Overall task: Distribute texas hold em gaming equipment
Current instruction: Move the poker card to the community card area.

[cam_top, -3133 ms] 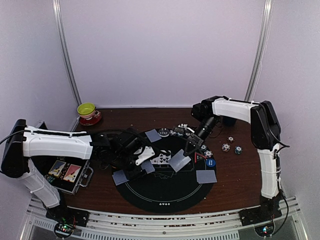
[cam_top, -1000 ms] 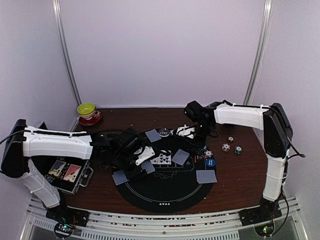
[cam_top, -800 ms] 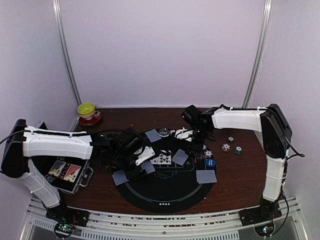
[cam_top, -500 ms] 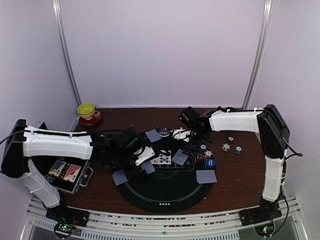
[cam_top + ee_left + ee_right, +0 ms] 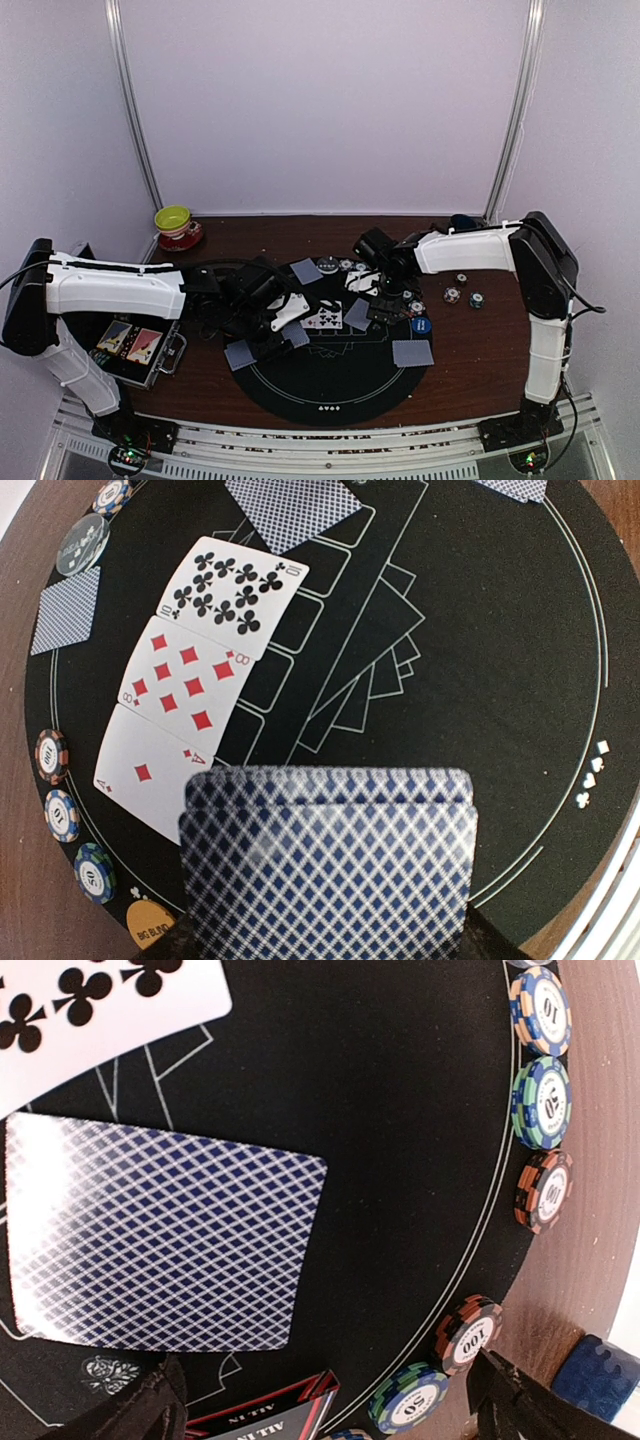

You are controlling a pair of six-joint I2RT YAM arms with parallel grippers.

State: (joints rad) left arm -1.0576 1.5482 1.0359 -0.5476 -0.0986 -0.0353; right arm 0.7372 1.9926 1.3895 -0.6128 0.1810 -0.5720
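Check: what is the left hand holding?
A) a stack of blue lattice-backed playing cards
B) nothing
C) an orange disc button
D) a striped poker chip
A: the left hand grips the stack of blue lattice-backed playing cards, held over the round black mat.

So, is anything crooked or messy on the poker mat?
A little. The ten of clubs, eight of diamonds and ace of diamonds lie in a row beside the printed card boxes, not squarely inside them. Nothing looks spilled or broken.
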